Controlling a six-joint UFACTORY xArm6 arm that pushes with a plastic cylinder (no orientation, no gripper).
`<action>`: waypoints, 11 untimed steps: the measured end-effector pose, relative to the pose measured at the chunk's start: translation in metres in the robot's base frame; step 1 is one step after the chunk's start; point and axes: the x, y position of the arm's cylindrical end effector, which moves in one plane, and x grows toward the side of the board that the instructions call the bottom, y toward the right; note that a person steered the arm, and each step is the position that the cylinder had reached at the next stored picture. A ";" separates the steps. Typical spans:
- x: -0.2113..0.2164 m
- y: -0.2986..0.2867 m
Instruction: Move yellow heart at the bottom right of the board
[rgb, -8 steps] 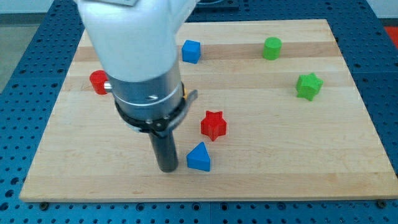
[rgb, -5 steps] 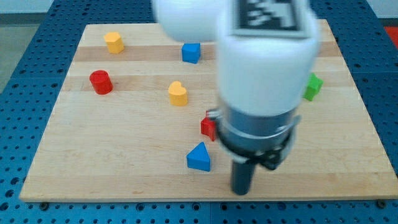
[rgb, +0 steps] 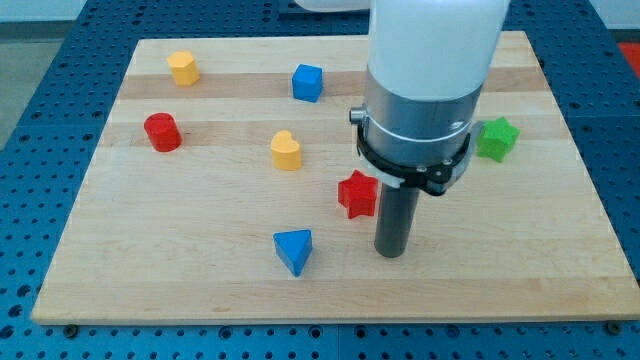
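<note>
The yellow heart (rgb: 286, 150) lies left of the board's middle. My tip (rgb: 390, 252) rests on the board in the lower middle, well to the heart's lower right. The tip is just right of and below the red star (rgb: 357, 194), close to it. A blue triangle (rgb: 294, 250) lies to the tip's left, near the view's bottom. The arm's white and grey body hides the board's upper middle right.
A yellow block (rgb: 182, 68) sits at the upper left and a red cylinder (rgb: 161, 132) at the left. A blue cube (rgb: 307, 82) is at the top middle. A green star (rgb: 496, 138) peeks out at the right. The wooden board (rgb: 150, 260) lies on a blue perforated table.
The arm swept from the view's left to the right, then came back slightly up. The blue triangle has shifted left and turned; the red star moved a little.
</note>
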 end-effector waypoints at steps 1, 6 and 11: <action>-0.001 -0.072; -0.040 -0.180; -0.187 -0.091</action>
